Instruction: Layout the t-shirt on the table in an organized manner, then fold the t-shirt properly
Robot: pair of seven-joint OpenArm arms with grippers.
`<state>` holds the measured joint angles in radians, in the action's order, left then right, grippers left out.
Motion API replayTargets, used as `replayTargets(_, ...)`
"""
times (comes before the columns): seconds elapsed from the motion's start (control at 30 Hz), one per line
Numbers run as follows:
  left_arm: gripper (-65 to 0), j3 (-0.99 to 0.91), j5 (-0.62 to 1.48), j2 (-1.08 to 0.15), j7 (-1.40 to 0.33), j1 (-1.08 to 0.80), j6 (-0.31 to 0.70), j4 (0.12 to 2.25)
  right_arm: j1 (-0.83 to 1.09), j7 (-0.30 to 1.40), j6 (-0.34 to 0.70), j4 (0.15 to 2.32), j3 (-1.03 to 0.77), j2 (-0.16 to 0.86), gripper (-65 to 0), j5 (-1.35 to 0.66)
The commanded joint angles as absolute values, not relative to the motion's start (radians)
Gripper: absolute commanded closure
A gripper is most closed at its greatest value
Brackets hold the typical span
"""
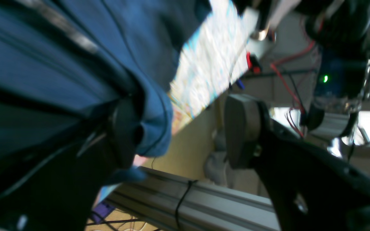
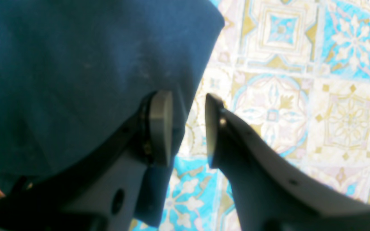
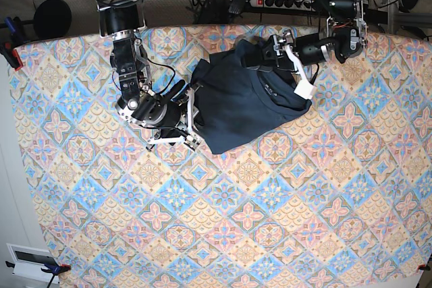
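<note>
The left gripper (image 1: 185,134) fills its wrist view: one finger (image 1: 242,128) stands bare on the right, the other is dark against the t-shirt (image 1: 75,64), whose blue hem bunches around it. The gap between the two is wide, and whether the cloth is pinched cannot be told; the view is blurred. Beyond them a strip of the table (image 1: 210,64) shows, with a metal rail (image 1: 204,199) below.

In the right wrist view the right gripper (image 2: 188,125) has its fingers a narrow gap apart. The left finger (image 2: 161,125) lies against the t-shirt's edge, the other hangs over bare patterned table (image 2: 332,96). No cloth sits between them.

From the base view the t-shirt (image 3: 246,102) lies crumpled in the far middle of the table (image 3: 223,234), well short of flat. The right arm reaches down from the far left, its gripper (image 3: 185,116) at the shirt's left edge. The left arm comes in from the far right, bent at the elbow, with its gripper (image 3: 273,55) at the shirt's far right edge.
</note>
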<state>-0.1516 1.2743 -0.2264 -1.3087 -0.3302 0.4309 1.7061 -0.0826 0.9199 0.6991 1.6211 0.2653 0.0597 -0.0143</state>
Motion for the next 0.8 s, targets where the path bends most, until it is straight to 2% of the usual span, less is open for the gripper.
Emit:
replayTargets(0.0,-36.9,-0.159,1.276,-0.236,-1.300,-0.331,0.435,1.713,-0.104,0.901,0.698,1.643,0.262,0.062,-16.5,-0.028)
replayTargets(0.33,-35.9,-0.165,1.150,-0.285,-1.293,-0.337,0.437,1.592,-0.104,0.901,0.698,1.639,0.262,0.062,-16.5,-0.028)
replayTargets(0.77,-35.9,-0.165,1.150,-0.245,-1.293,-0.308,0.437,1.593,-0.104,0.901,0.698,1.639,0.262,0.062,-16.5,-0.028)
